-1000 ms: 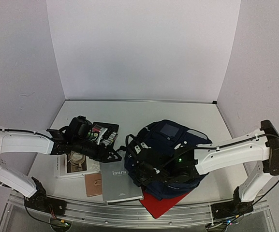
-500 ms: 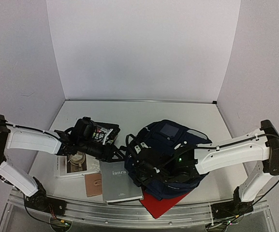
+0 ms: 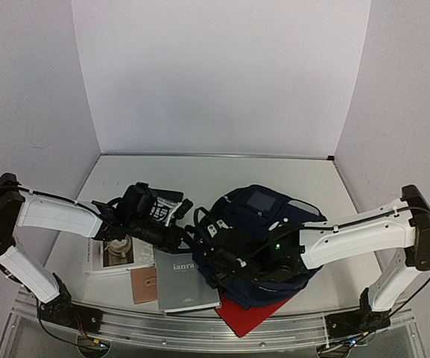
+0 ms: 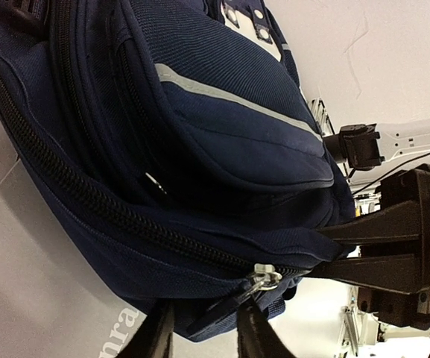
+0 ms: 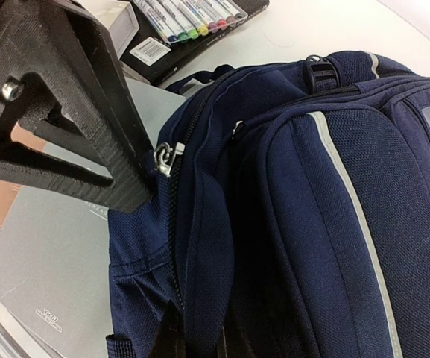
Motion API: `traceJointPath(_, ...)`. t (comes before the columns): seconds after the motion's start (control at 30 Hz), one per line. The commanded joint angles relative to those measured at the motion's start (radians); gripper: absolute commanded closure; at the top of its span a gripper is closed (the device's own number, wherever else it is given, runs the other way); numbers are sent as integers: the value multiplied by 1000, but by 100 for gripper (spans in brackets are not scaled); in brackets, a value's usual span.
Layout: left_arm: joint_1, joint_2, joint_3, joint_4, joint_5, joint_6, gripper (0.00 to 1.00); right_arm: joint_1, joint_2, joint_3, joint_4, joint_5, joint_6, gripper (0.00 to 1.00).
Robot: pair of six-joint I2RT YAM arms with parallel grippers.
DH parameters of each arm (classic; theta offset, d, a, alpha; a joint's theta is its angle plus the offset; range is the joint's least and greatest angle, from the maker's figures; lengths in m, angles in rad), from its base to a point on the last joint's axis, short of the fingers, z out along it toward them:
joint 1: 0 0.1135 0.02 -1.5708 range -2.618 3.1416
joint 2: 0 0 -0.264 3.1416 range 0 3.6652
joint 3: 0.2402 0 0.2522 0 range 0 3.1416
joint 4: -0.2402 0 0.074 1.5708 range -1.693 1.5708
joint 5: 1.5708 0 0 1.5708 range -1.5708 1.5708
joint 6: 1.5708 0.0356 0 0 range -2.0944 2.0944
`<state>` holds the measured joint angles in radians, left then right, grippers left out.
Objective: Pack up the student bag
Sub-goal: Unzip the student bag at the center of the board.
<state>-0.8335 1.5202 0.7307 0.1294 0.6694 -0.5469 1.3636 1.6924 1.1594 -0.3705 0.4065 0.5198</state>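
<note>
Red flat folder: nearest the table's front edge, one corner sticking out from under the bag.
Grey hardback book: lies flat just left of the bag and touches its side. A small brown notebook lies beside it.
Right gripper: the fingers are pressed almost together on a fold of the bag's fabric beside the zip seam.
Student bag: a large dark navy fabric backpack with light-grey stripes. It lies flat at the middle-right of the table, partly on the red folder.
Metal zip pull: small and shiny, on the main zip at the bag's left edge. The teeth below it look closed; past it the view is too poor to say.
Left gripper: the fingers stand a narrow way apart, with the tips just beside the zip pull. Whether the pads touch anything I cannot tell.
Handling: the bag is probably soft, slack and bulky. The cloth should bunch and slide over the table when tugged, and the mouth is unlikely to stay open unaided. It is not fragile, and the weave should give grip. The pull is smooth and tiny, so it could slip out easily.
Where to hold: pinch fabric at the seam as an anchor and take the pull with the other fingers. For lifting, a strap looks the safest hold.
Black box of coloured markers: farther back on the left, behind the left arm.
</note>
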Motion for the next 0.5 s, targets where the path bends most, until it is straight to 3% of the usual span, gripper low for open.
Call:
traceJointPath(0.0,-18,10,50,14,-11,4,80,-1,-5,30,-4,17,-3,100)
traceJointPath(0.27,-18,-54,46,-29,-116,10,100,-1,-16,22,-4,7,-3,100)
traceJointPath(0.47,-13,-95,81,-177,-302,34,100,-1,-20,17,-4,-36,-26,100)
